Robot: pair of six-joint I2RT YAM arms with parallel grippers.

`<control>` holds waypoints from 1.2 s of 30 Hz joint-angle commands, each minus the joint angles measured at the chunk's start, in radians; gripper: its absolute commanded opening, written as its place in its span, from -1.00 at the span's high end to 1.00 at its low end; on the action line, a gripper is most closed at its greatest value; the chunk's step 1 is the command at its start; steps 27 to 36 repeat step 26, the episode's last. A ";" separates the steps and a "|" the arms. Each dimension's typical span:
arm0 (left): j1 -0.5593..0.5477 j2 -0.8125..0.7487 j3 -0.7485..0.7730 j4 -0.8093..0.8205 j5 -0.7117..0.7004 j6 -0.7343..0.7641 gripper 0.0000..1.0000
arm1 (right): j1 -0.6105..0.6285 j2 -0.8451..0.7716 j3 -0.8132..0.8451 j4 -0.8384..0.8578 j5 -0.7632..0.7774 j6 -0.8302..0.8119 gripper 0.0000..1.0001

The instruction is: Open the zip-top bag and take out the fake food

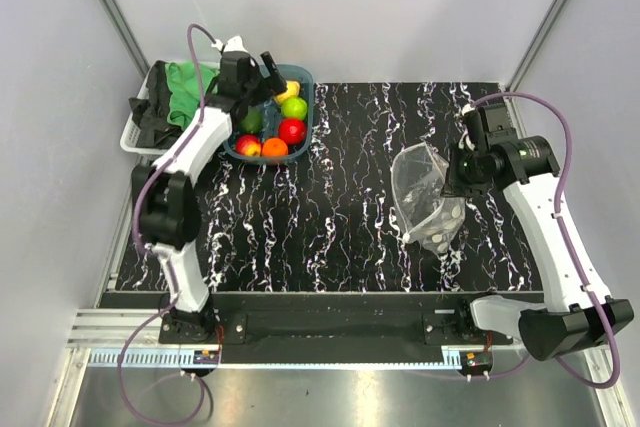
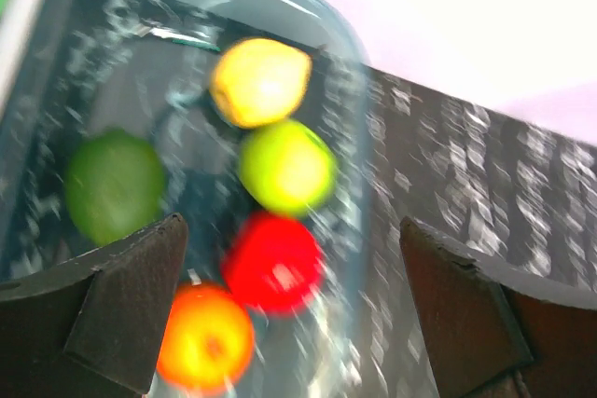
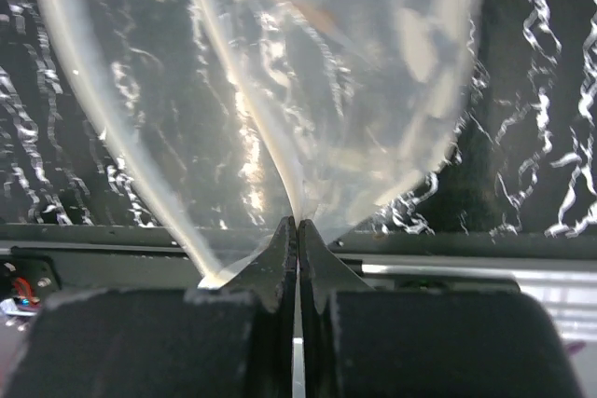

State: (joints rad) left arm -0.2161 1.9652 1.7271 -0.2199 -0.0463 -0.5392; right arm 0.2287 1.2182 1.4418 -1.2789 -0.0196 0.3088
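The zip-top bag (image 1: 425, 192) is a clear pouch, held up off the mat by its edge in my shut right gripper (image 1: 452, 175). In the right wrist view the bag (image 3: 280, 90) hangs open from my pinched right gripper (image 3: 298, 226), and no fruit shows inside it. The fake food lies in a teal tub (image 1: 308, 97): yellow (image 2: 259, 81), lime green (image 2: 286, 167), red (image 2: 272, 263), orange (image 2: 205, 337) and dark green (image 2: 114, 185) fruits. A peach-red one (image 1: 248, 145) shows from above. My left gripper (image 1: 272, 69) is open and empty above the tub (image 2: 350, 53).
A white basket (image 1: 133, 135) with a green cloth (image 1: 190, 82) and a black cloth (image 1: 150, 112) stands left of the tub. A black marbled mat (image 1: 340, 207) covers the table. Enclosure walls stand close on the left, right and back.
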 commanded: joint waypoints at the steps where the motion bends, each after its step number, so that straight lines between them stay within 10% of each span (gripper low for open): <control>1: -0.127 -0.259 -0.208 0.013 0.040 0.001 -0.97 | 0.000 0.059 0.046 0.064 -0.097 -0.028 1.00; 5: -0.250 -0.486 -0.383 -0.055 0.023 -0.034 -0.98 | 0.001 0.180 0.058 0.187 -0.272 0.015 0.56; 9: -0.409 -0.780 -0.581 -0.105 -0.026 -0.102 -0.98 | 0.009 0.238 0.124 0.205 -0.355 0.047 -0.60; 14: -0.687 -1.170 -0.852 -0.121 -0.105 -0.431 -0.98 | 0.011 0.105 0.062 0.158 -0.350 0.023 -0.98; 21: -1.003 -1.414 -1.049 -0.081 -0.199 -0.611 -0.98 | 0.011 -0.201 -0.251 0.227 -0.431 0.092 -0.99; 26: -1.034 -1.471 -1.101 0.283 -0.055 -0.522 -0.98 | 0.011 -0.463 -0.379 0.376 -0.613 0.215 -0.99; 36: -1.034 -1.471 -1.101 0.283 -0.055 -0.522 -0.98 | 0.011 -0.463 -0.379 0.376 -0.613 0.215 -0.99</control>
